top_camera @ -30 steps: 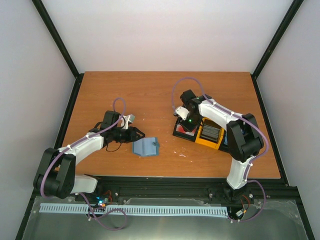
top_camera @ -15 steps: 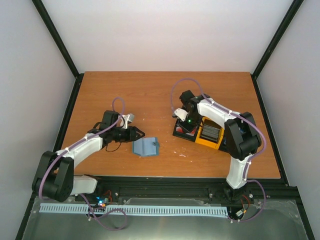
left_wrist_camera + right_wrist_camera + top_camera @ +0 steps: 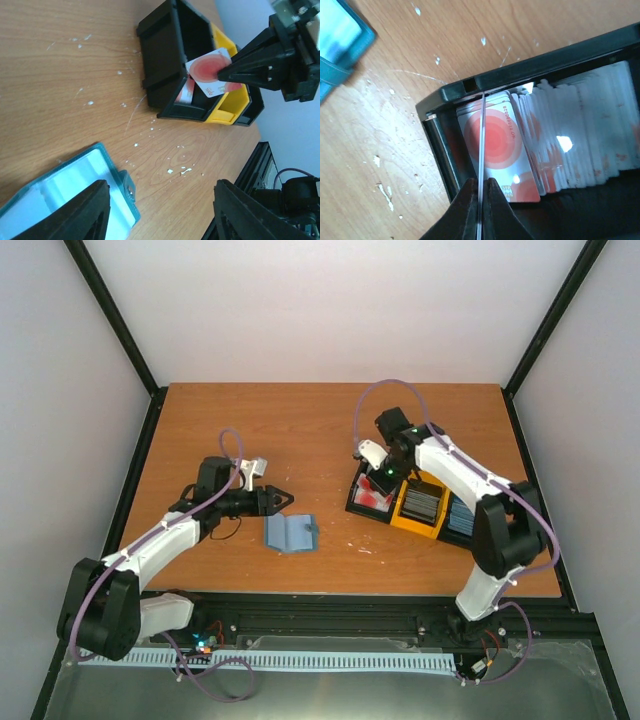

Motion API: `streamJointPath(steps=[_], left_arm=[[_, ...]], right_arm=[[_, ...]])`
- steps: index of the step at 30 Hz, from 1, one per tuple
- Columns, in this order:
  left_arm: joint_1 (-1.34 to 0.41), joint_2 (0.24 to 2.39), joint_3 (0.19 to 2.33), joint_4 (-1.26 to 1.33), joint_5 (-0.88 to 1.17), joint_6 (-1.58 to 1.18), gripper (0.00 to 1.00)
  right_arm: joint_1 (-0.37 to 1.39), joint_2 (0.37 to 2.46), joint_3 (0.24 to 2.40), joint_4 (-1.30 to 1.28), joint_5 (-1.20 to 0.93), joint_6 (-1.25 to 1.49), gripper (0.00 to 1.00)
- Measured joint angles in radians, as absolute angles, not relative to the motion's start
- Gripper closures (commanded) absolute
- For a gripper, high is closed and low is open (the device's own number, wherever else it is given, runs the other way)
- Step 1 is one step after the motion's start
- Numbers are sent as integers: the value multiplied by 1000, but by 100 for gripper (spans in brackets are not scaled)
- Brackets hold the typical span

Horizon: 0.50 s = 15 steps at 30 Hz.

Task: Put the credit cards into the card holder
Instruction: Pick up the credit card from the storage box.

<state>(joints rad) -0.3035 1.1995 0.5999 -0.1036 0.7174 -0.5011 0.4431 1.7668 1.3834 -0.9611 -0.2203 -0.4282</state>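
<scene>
The right hand (image 3: 480, 189) is pinching one red-and-white card (image 3: 209, 71) just above the tray (image 3: 159, 55), where more cards (image 3: 570, 135) are standing in the black end compartment. The left hand (image 3: 279, 502) is hovering, fingers spread, beside the blue wallet (image 3: 290, 533) lying open on the surface (image 3: 300, 430).

Card (image 3: 212, 75): white face, red concentric discs. Stacked cards (image 3: 560, 145): white with red patches. Wallet (image 3: 290, 533): teal-blue rim, pale blue inside. Tray (image 3: 160, 55): black compartment at 9 o'clock, yellow next to it. Table (image 3: 300, 430): orange-brown wood grain, with white flecks (image 3: 175, 170) at 9 o'clock of the tray. Arms (image 3: 165, 532): white shells, black joints, purple cables (image 3: 375, 390).
</scene>
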Motion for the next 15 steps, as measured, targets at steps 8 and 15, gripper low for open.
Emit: streamJointPath(steps=[8,15], left_arm=[[-389,1250,669,3,730,-554,24],[-468,1415,752,155,755,-637,18]], right_arm=[[412,1600,1329,-877,-278,-288,97],[325,1521,1212,-773,-329,60,97]])
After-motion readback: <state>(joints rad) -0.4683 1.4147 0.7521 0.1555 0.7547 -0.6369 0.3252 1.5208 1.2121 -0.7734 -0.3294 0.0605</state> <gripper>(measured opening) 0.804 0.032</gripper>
